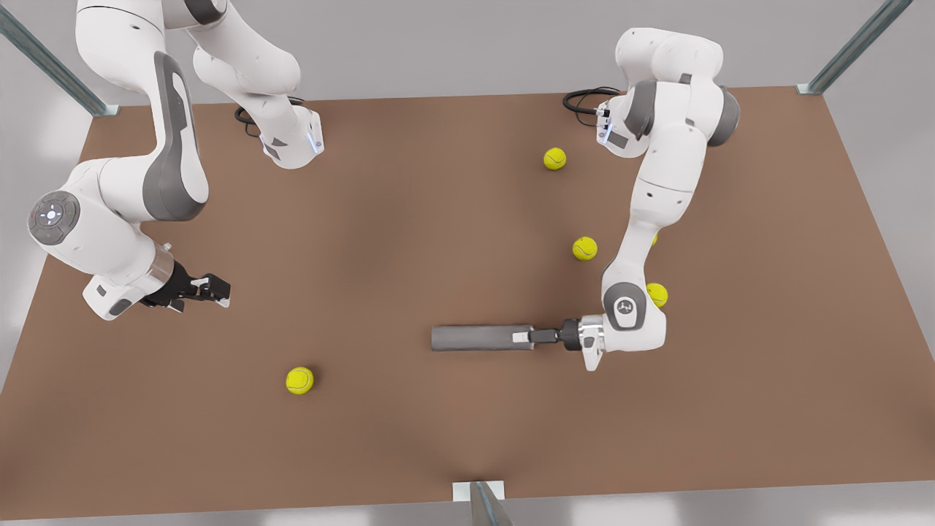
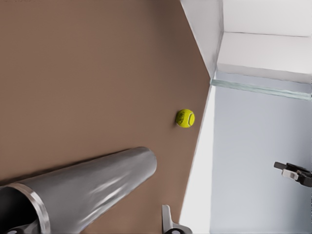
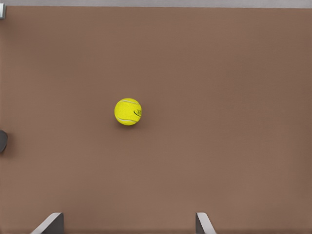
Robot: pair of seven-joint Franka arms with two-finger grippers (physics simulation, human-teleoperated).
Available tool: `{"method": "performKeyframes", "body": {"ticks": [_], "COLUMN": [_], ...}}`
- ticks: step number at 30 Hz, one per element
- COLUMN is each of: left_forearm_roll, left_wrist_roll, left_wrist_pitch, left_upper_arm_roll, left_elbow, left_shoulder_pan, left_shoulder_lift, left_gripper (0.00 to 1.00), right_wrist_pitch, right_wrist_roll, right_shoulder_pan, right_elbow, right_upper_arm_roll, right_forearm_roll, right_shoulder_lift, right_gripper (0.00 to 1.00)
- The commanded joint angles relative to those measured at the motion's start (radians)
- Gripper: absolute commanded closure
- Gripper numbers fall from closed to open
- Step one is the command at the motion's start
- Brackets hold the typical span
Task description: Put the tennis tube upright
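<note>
The tennis tube (image 1: 482,337) lies flat on the brown table (image 1: 409,219), a dark-grey cylinder running along the front view's left-right line. Up close it is the tennis tube (image 2: 92,187), with its hollow, metal-rimmed end nearest the camera. My left gripper (image 1: 526,337) is at the end of the tube toward the front view's right, open. One of its fingers (image 2: 168,222) stands a little off the tube's wall. My right gripper (image 1: 212,288) hangs open and waiting over the table at the front view's left, its fingers (image 3: 202,223) spread wide with nothing between them.
Yellow-green tennis balls lie about: one ball (image 1: 299,380) near the front, also seen as the ball (image 3: 128,111) and the ball (image 2: 185,118); others are a ball (image 1: 555,158), a ball (image 1: 584,248) and a ball (image 1: 657,294) by the left arm.
</note>
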Motion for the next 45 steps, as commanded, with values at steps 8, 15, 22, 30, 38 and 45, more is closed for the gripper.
{"method": "performKeyframes", "body": {"ticks": [8,15,22,30,38,45], "left_forearm_roll": [-0.005,-0.004,0.007,0.370,0.892,1.251], "left_wrist_roll": [-0.016,-0.036,-0.176,-0.467,-0.726,-0.878], "left_wrist_pitch": [-0.014,-0.003,-0.032,-0.037,-0.020,-0.039], "left_upper_arm_roll": [0.000,0.001,0.003,0.026,0.069,0.061], "left_elbow": [-0.004,-0.004,-0.015,-0.089,-0.084,-0.084], "left_shoulder_pan": [0.000,0.000,0.000,0.000,-0.008,-0.052], "left_shoulder_lift": [-0.018,-0.020,-0.090,-0.343,-0.481,-0.543], "left_gripper": [0.49,0.79,0.79,0.79,0.79,0.79], "right_wrist_pitch": [-0.003,-0.004,-0.004,-0.013,-0.013,-0.012], "right_wrist_roll": [0.007,0.006,0.006,0.007,0.007,0.007], "right_shoulder_pan": [-0.001,-0.001,-0.001,0.008,0.005,0.008], "right_elbow": [0.001,0.001,0.001,0.010,0.008,0.010], "right_upper_arm_roll": [0.000,0.000,0.000,0.002,0.002,0.002], "right_forearm_roll": [0.002,0.002,0.002,0.002,0.002,0.002], "right_shoulder_lift": [-0.001,-0.001,0.001,0.002,0.004,0.004], "right_gripper": [0.00,0.00,0.00,0.00,0.00,0.00]}}
